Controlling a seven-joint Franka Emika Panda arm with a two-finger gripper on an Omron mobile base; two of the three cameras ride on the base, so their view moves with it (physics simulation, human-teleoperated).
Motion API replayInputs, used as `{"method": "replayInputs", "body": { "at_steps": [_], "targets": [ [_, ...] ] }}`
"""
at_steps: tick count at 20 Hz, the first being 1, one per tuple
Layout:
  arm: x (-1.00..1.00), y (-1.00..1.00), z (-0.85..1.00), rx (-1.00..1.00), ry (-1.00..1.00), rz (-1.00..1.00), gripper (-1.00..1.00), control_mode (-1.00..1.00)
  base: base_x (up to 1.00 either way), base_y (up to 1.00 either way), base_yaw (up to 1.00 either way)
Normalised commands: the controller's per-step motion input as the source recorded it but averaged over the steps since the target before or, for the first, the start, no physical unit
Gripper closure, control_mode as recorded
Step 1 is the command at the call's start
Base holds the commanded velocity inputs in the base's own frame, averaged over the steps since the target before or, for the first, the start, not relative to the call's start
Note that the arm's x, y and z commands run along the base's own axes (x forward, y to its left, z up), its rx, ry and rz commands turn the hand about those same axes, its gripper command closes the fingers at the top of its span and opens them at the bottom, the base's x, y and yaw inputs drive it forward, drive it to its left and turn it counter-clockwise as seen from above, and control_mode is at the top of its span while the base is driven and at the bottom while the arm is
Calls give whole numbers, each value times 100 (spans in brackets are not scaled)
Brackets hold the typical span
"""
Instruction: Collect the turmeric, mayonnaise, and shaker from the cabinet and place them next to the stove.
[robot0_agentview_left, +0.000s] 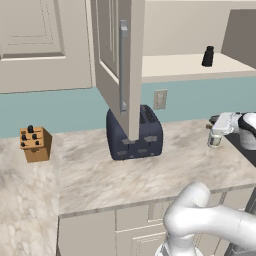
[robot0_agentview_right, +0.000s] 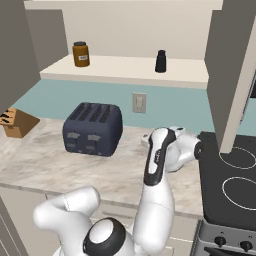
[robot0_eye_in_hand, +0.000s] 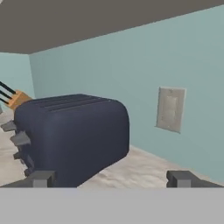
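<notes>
We have set the mayonnaise (robot0_agentview_left: 215, 139), a small pale jar, on the surface (robot0_agentview_left: 150, 175) just beside the stove (robot0_agentview_right: 235, 180). Our gripper (robot0_eye_in_hand: 112, 178) stands wide open, holding nothing, facing the toaster (robot0_eye_in_hand: 70, 138). The orange-brown turmeric (robot0_agentview_right: 81, 54) and the black shaker (robot0_agentview_right: 160, 61) remain on the cabinet shelf (robot0_agentview_right: 125, 67); next, we judge, we must lift toward one.

Matt dark blue toaster (robot0_eye_in_hand: 72, 135) at the frame's left; smooth beige wall plate (robot0_eye_in_hand: 170, 108) on flat teal wall (robot0_eye_in_hand: 131, 61). Mottled stone-like counter (robot0_agentview_left: 150, 175), wood-toned knife block (robot0_agentview_left: 35, 144), brushed silver cabinet handle (robot0_agentview_left: 123, 65), glossy black stove (robot0_agentview_right: 235, 185).
</notes>
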Motion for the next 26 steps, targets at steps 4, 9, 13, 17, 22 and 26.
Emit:
{"method": "replayInputs", "body": {
  "at_steps": [4,9,13,17,22,26],
  "targets": [
    [-22,75,29,2,0,-6,-100,-100,0,0,0],
    [-39,52,62,4,-4,-4,-100,-100,0,0,0],
    [-53,31,96,1,-11,-5,-100,-100,0,0,0],
    [-55,19,100,3,-9,-6,-100,-100,0,0,0],
    [-41,27,92,4,-1,-3,-100,-100,0,0,0],
    [-18,38,84,4,0,0,-100,-100,0,0,0]
  ]
}}
